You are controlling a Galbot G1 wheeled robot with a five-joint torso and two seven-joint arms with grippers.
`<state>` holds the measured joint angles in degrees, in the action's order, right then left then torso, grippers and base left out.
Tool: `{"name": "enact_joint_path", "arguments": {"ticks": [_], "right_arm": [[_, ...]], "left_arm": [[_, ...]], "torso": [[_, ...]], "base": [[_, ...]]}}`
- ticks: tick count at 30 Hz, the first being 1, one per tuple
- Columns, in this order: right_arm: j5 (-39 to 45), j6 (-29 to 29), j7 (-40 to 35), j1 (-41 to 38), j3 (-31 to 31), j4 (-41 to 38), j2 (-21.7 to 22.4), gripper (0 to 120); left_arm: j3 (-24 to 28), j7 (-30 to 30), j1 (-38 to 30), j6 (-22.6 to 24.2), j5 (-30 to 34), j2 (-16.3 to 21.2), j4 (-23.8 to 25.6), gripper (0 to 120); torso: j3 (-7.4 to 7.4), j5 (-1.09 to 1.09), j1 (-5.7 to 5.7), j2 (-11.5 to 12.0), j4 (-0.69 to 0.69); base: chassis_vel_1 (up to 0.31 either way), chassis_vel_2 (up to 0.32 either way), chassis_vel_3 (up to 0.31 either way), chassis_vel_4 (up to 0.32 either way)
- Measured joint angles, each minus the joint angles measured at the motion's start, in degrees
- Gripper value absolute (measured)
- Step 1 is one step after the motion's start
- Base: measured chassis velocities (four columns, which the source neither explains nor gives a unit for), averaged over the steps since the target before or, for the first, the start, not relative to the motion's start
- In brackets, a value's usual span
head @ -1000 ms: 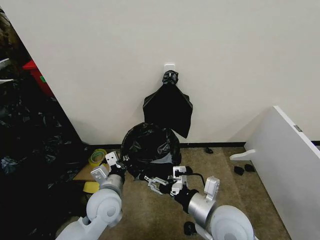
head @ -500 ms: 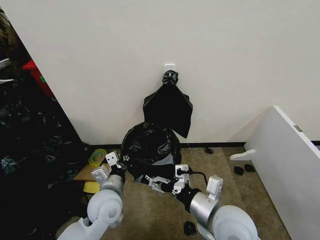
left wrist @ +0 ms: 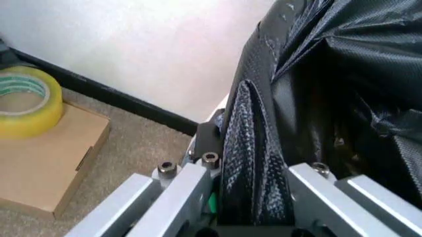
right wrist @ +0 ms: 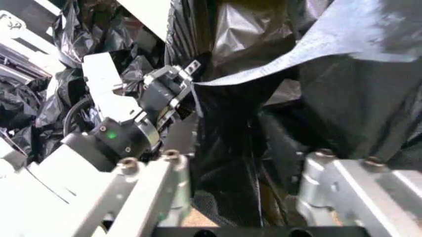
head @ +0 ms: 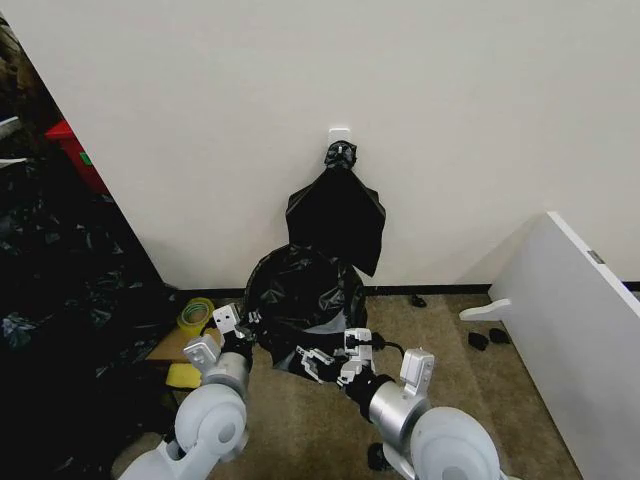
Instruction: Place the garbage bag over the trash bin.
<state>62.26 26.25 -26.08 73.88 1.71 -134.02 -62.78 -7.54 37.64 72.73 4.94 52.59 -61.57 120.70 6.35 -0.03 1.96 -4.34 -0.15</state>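
**Two tools on the bag, right one drawn in closer**

Over the last second: right tool [head: 318,362] shifted leftward toward the bin, a fold of thin glossy crinkled black garbage bag [head: 303,290] between its jaws. Left tool [head: 243,331] unmoved at the bag's left edge, clamped on a bunched pleat. Round cream-white plastic trash bin [left wrist: 218,109] against the wall, nearly all draped already; apparently down to tidying the front hem.

A bare indoor test corner rather than a home: plain white wall [head: 450,120], worn brown carpet [head: 440,330], heaped black plastic sheeting [head: 60,300] at left, a white board [head: 570,320] leaning right.
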Motion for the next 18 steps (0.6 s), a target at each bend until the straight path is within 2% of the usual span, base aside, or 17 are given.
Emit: {"name": "enact_joint_path", "arguments": {"ticks": [1, 3, 5, 7, 8, 18], "right_arm": [[-0.04, -0.14, 0.14, 0.2, -0.18, -0.26, 0.22, 26], [-0.08, -0.26, 0.27, 0.34, -0.29, -0.41, 0.35, 22], [-0.13, -0.6, 0.57, 0.61, -0.73, -0.62, 0.71, 11], [-0.13, -0.7, 0.64, 0.66, -0.82, -0.63, 0.8, 7], [-0.14, -0.93, 0.91, 0.78, -0.96, -0.7, 1.0, 1], [-1.28, -4.33, 5.07, 2.51, -2.07, -1.71, 1.38, 0]], "left_arm": [[-0.07, 0.0, -0.02, -0.07, -0.03, 0.01, -0.05, 1], [-0.1, 0.0, -0.05, -0.12, -0.07, -0.02, -0.16, 1], [-0.18, 0.15, -0.13, -0.16, -0.1, -0.23, -0.45, 1], [-0.19, 0.17, -0.15, -0.18, -0.09, -0.28, -0.49, 1], [-0.26, 0.23, -0.19, -0.2, -0.1, -0.46, -0.57, 1], [-2.24, 1.89, -1.2, -0.66, 3.23, -1.7, -1.39, 1]], "torso": [[0.0, 0.0, 0.0, 0.0, 0.0], [0.0, 0.0, 0.0, 0.0, 0.0], [0.0, 0.0, 0.0, 0.0, 0.0], [0.0, 0.0, 0.0, 0.0, 0.0], [0.0, 0.0, 0.0, 0.0, 0.0], [0.0, 0.0, 0.0, 0.0, 0.0]], "base": [[0.0, 0.0, 0.0, 0.0], [0.0, 0.0, 0.0, 0.0], [0.0, 0.0, 0.0, 0.0], [0.0, 0.0, 0.0, 0.0], [0.0, 0.0, 0.0, 0.0], [0.0, 0.0, 0.0, 0.0]]}}
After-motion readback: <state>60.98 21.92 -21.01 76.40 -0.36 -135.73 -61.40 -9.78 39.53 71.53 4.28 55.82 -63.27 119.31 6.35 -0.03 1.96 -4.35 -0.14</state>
